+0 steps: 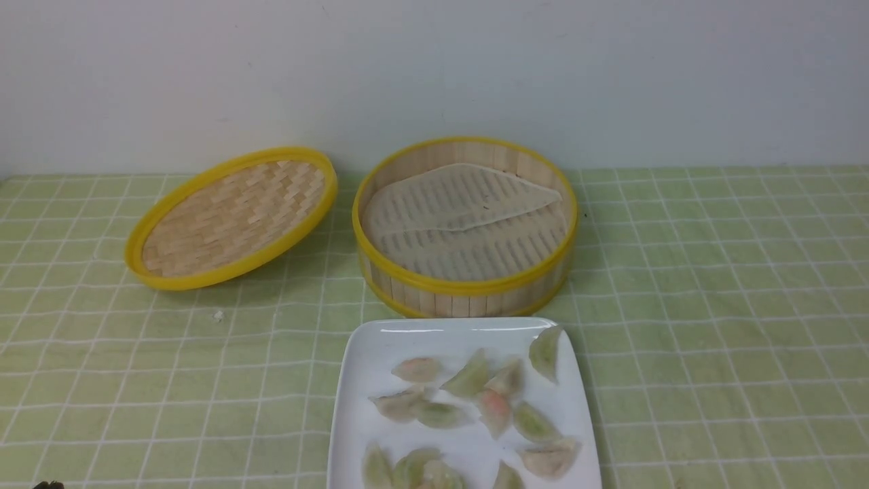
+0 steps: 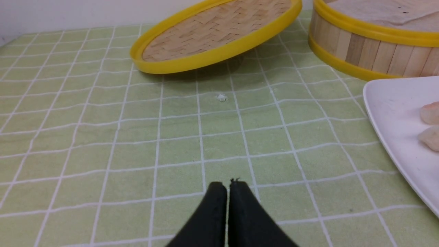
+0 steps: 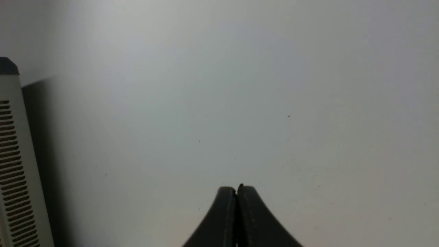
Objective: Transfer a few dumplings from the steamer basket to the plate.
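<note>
The steamer basket (image 1: pixel 465 227) stands at the middle back with only its pale liner sheet (image 1: pixel 461 204) inside. The white plate (image 1: pixel 370 367) lies just in front of it and holds several dumplings (image 1: pixel 468 377). In the left wrist view the basket (image 2: pixel 370 51) and the plate's edge (image 2: pixel 391 109) with two dumplings (image 2: pixel 430 113) show. My left gripper (image 2: pixel 227 183) is shut and empty, low over the cloth, left of the plate. My right gripper (image 3: pixel 236 188) is shut and empty, facing a blank wall, and is out of the front view.
The shallow woven lid (image 1: pixel 231 217) leans tilted left of the basket, also in the left wrist view (image 2: pixel 216 34). A small white crumb (image 1: pixel 218 316) lies on the green checked cloth (image 1: pixel 713 305). A white slotted device (image 3: pixel 13 164) stands beside the right gripper.
</note>
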Robot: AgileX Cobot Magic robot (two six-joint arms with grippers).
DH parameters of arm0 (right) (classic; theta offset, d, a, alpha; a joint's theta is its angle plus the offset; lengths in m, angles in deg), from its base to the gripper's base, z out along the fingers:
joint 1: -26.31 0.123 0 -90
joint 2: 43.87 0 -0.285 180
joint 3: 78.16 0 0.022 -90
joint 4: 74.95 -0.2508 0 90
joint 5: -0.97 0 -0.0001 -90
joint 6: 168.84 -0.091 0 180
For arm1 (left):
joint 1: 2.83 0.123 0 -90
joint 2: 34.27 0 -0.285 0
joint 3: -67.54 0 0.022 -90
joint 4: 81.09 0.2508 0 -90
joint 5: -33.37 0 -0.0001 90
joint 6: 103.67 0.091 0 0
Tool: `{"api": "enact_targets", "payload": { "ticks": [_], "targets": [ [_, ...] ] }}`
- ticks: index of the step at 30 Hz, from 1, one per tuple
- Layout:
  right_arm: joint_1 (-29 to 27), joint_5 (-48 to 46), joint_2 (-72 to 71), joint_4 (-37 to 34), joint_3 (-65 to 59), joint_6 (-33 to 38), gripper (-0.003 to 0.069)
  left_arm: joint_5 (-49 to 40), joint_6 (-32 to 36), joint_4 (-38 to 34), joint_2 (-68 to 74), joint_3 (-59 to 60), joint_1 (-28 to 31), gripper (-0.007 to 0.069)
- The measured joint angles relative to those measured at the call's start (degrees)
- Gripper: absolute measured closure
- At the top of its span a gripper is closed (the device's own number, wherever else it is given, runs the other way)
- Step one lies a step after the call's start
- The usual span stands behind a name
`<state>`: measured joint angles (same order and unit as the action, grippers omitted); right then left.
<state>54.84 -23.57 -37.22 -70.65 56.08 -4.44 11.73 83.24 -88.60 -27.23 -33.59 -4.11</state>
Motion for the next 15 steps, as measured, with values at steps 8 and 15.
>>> {"api": "enact_targets", "payload": {
  "ticks": [8,15],
  "targets": [
    [0.0,-1.7,0.0,1.5,-0.3,0.2,0.0673,0.0,0.0,0.0,0.0,0.0,0.0,0.0631],
    [-11.1,-3.8,0.0,3.2,-10.6,0.2,0.0673,-0.1,0.0,0.0,0.0,0.0,0.0,0.0631]
  ]
}}
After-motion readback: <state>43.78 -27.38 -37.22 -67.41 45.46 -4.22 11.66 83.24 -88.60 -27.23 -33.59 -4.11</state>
